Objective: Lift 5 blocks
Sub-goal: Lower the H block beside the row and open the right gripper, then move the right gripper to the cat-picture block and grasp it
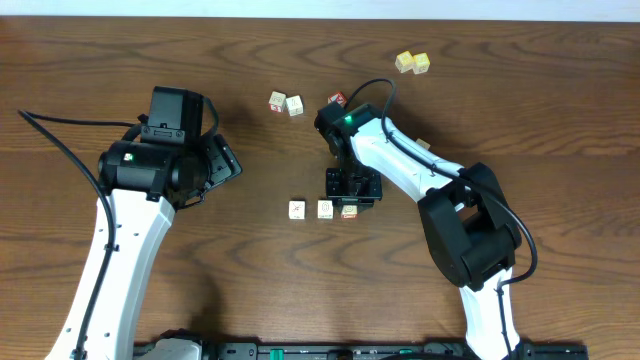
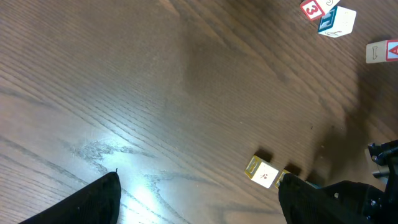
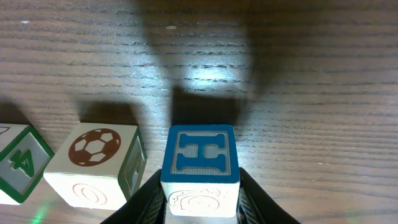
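Step in hand: I am lifting the small cream wooden cube with the blue letter H on its far side. It is the end cube, nearest the right edge, of a row of three sitting near the middle of the brown wooden counter [image 1: 560, 120], a little toward its near edge.
Right pincer [image 3: 200, 194]: it is clamping the H cube, one dark finger pressing each side face low down. I cannot tell whether the cube is off the wood yet.
Left pincer [image 1: 222, 160]: it is hanging wide open and empty over the left half of the counter, well apart from every cube.
Row neighbours: the cream cube with a brown football print [image 3: 93, 163] is sitting just beside the H cube across a narrow gap. The green-edged cube with a 4 [image 3: 17, 163] is lying beyond it.
Other cubes: two more cream printed cubes [image 1: 277, 101] are lying toward the far edge, near a red-faced cube [image 1: 338, 100]. Two plain yellow cubes [image 1: 404, 61] are lying nearer the far right corner.
How I am handling it: I am aiming for a straight vertical rise, squeezing evenly so the cube is not twisting. I am also watching that the finger on the football side is not dragging that neighbour along.
Risk: the grip is sitting low on the cube, so I am judging that a jerk could tip it out.
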Tool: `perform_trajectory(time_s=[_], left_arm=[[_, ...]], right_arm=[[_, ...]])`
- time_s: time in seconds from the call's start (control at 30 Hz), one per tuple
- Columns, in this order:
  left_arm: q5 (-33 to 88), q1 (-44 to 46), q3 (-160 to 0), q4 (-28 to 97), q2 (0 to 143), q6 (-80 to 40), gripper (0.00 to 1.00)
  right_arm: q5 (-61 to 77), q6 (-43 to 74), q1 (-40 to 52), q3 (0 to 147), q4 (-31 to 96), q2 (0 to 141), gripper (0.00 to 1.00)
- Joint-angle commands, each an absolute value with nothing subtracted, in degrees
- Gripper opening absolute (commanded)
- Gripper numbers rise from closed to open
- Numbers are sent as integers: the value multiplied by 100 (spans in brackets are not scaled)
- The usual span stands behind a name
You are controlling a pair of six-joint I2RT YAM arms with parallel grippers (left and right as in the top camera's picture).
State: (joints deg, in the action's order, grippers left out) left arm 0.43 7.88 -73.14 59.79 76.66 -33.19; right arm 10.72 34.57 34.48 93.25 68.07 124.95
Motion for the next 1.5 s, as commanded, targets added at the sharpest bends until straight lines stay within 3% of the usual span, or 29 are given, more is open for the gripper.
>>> perform_trajectory(time_s=[0.0,0.63,0.77,1.13,1.3,1.47], left_arm=[[-71,768,-7323,5996,7666,-3310,81],[-71,768,-7323,5996,7666,-3310,81],[-71,768,-7323,5996,7666,-3310,81],[-71,768,-7323,5996,7666,-3310,82],[-71,768,-7323,5996,7666,-3310,81],[-71,768,-7323,5996,7666,-3310,81]], right_arm=[[1105,3640,3494,9299,6810,12322,32],[1229,3721,3492,9299,6790,12322,34],[1223,3721,3489,9323,6792,12322,45],[1186,3096,3105,10143,7448,12322,50],[1179,2729,2650,11002,7872,12322,69],[939,2541,1916,11542,8149,12322,68]])
